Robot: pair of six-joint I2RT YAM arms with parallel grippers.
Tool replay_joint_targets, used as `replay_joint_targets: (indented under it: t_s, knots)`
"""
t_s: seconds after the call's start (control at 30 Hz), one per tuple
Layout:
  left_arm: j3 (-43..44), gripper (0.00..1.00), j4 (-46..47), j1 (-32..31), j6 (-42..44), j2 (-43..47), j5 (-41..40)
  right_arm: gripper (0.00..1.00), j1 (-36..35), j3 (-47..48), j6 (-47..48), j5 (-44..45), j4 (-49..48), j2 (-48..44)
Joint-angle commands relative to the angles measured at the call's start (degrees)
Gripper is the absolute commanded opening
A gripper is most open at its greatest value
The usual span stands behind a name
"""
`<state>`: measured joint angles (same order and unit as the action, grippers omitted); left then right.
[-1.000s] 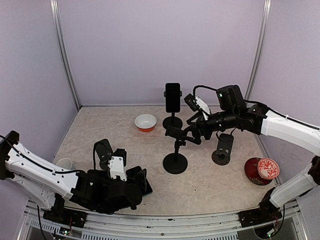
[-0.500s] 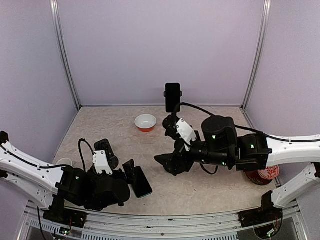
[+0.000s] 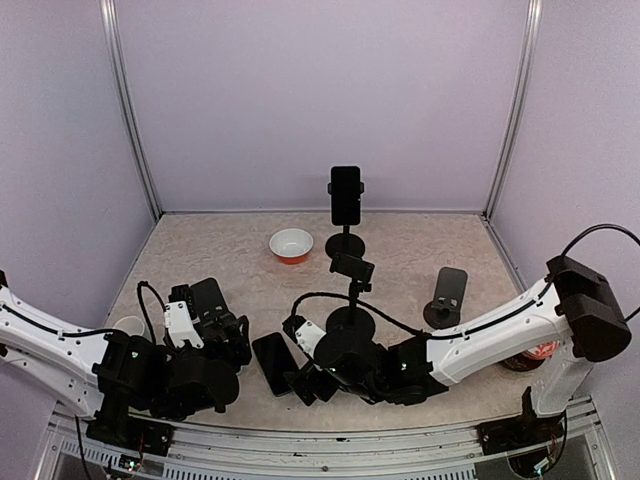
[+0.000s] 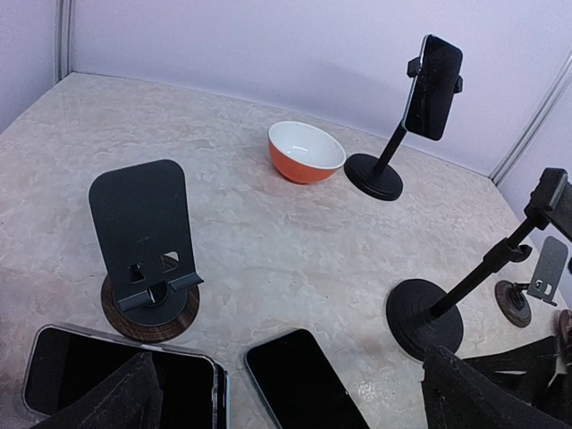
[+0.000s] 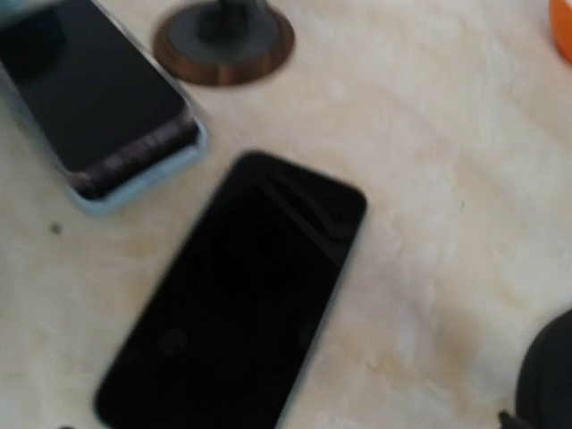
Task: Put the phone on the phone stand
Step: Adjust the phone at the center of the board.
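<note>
1. Left fingers (image 3: 240, 342) spread wide, grasping nothing, well above the desk (image 3: 420, 250); a cased phone (image 4: 116, 375) lies below one of them, the plate stand (image 4: 143, 241) just beyond
2. The phone (image 5: 241, 295), black and bare, lies flat between both sets of fingers, free to lift
3. Right fingers (image 3: 303, 383) released, low beside it, probably lining up a grasp; the empty clamp stand (image 3: 352, 268) stands near

- No readable txt, logos or nums anywhere tbh.
- phone (image 5: 234, 299) lying flat at 6 o'clock: screen black, nothing legible.
- blue-cased phone (image 5: 103, 103) just beside it: blurry, can't read.
- mounted phone (image 3: 346, 195) at 12 o'clock: too small to tell.
</note>
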<state>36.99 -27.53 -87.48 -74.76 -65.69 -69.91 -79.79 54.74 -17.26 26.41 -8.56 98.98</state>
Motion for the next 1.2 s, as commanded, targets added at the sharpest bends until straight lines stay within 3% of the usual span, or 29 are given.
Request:
replay_joint_targets:
  t_s: [0.0, 0.67, 0.93, 1.17]
  knots:
    - [-0.02, 0.99, -1.47, -0.23, -1.26, -0.89, -1.11, 1.0, -0.37, 0.38, -5.06, 2.24, -7.63, 3.85]
    - [0.28, 0.99, -2.02, -0.67, -2.46, -2.14, -1.1, 1.0, 0.56, 3.47, -8.58, -2.06, -18.45, 17.99]
    - [0.4, 0.99, -2.18, -0.59, -2.99, -2.73, -1.66, 1.0, 0.86, 4.79, -10.96, -3.67, -18.1, 19.44]
    - [0.5, 0.99, -2.25, -0.58, -2.82, -2.91, -1.78, 1.0, 0.86, 8.44, -12.51, -1.67, -12.22, 22.3]
